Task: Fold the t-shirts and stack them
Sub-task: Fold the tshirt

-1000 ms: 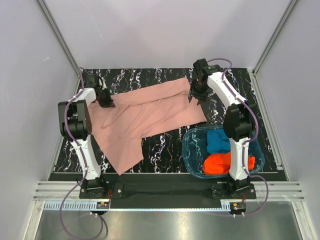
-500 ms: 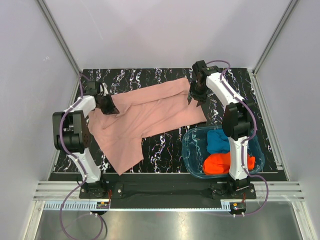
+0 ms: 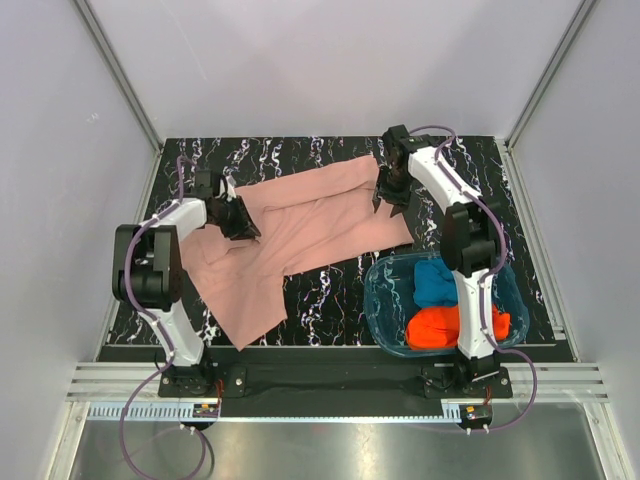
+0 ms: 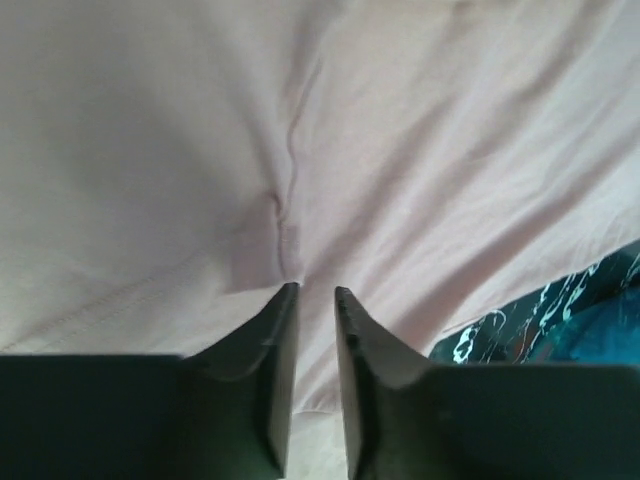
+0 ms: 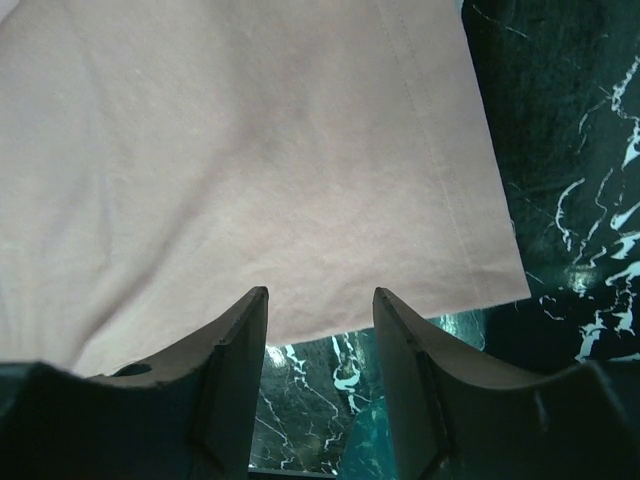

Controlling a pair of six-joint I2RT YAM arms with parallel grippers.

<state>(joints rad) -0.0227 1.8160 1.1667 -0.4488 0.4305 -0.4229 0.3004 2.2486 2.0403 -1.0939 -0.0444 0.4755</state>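
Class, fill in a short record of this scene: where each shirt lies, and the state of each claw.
pink t-shirt: spread on the black table
blue t-shirt: in the plastic tub
orange-red t-shirt: in the tub, nearer the arms
left claw: slightly open just above the pink t-shirt
right claw: open at the pink t-shirt's edge

Spread shirt [image 3: 310, 225] on table [image 3: 330, 290], tub [image 3: 378, 310] near right

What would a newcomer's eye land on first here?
The large dusty-pink t-shirt sprawled across the black marbled table, left fingers parted just above it, right fingers open at its far-right edge. Then the translucent blue tub at near right, holding a blue shirt and an orange-red shirt.
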